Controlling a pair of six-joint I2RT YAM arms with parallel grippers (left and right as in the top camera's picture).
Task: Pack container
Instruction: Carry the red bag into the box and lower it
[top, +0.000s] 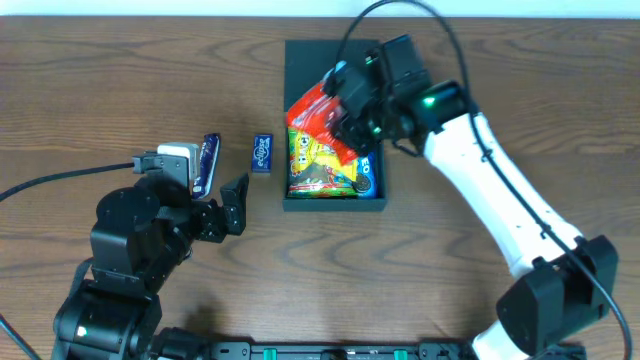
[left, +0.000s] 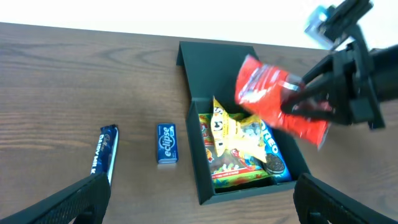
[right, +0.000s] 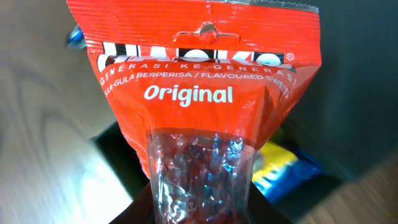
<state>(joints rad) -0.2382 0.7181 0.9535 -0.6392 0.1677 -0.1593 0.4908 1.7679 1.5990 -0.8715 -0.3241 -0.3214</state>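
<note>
Teal-green and matte, the container (top: 333, 206) sits at the middle of the counter (top: 100, 80). Its hinged lid is thrown back flat on the far side. It looks rigid and probably light, with thin upright walls that should not give under a pinch. My guess is that a side wall is the place to steady it, and the free far edge of the lid the place to swing it shut. The matte skin ought to offer fair grip.

The right claw (top: 352, 112) is clenched on a red sweets bag (left: 273, 102), holding it tilted in the air above the open box, over its far part. The wrist view shows the hold on the clear lower panel. That film is soft, crinkly and likely slippery, so the bag may sag or twist.

The left claw (left: 200, 186) is released, jaws spread wide and holding nothing, on the near left.

Counted: one container. Inside it lie one yellow packet, and one green-and-red gummy packet and one blue biscuit pack (left: 273, 155), both part hidden beneath it. On the counter left of the box lie one small eclipse mint box (top: 262, 154) and, further left, one dark blue chocolate bar (top: 207, 163), apart from each other. With the red bag, that makes six snacks.
</note>
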